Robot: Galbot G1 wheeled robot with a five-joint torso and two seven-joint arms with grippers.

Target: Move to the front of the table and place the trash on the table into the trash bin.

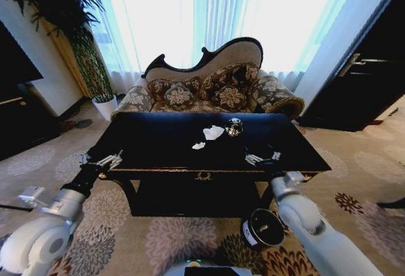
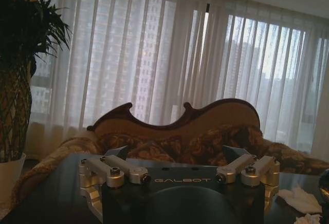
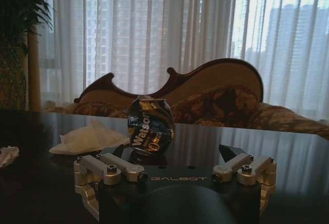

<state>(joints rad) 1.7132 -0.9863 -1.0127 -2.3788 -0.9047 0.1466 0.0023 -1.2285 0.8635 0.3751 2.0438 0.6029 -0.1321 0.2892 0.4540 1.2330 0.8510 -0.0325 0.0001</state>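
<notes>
The glossy black table (image 1: 158, 143) stands right in front of me. Near its middle lie a larger white paper wad (image 1: 214, 131), a smaller wad (image 1: 199, 145) and a crushed dark can (image 1: 235, 126). The round black trash bin (image 1: 262, 227) sits on the carpet below the table's front right. My left gripper (image 1: 104, 160) hovers open at the front left corner. My right gripper (image 1: 262, 158) is open over the front right part, short of the can (image 3: 150, 126) and the wad (image 3: 87, 137). From the left wrist, my open left gripper (image 2: 175, 154) has the wads (image 2: 299, 199) far off to one side.
A patterned sofa (image 1: 215, 89) with a carved dark frame stands just behind the table, before bright curtained windows. A tall plant in a white pot (image 1: 104, 105) is at the back left. Dark cabinets flank the room at left (image 1: 16, 118) and right (image 1: 361, 86).
</notes>
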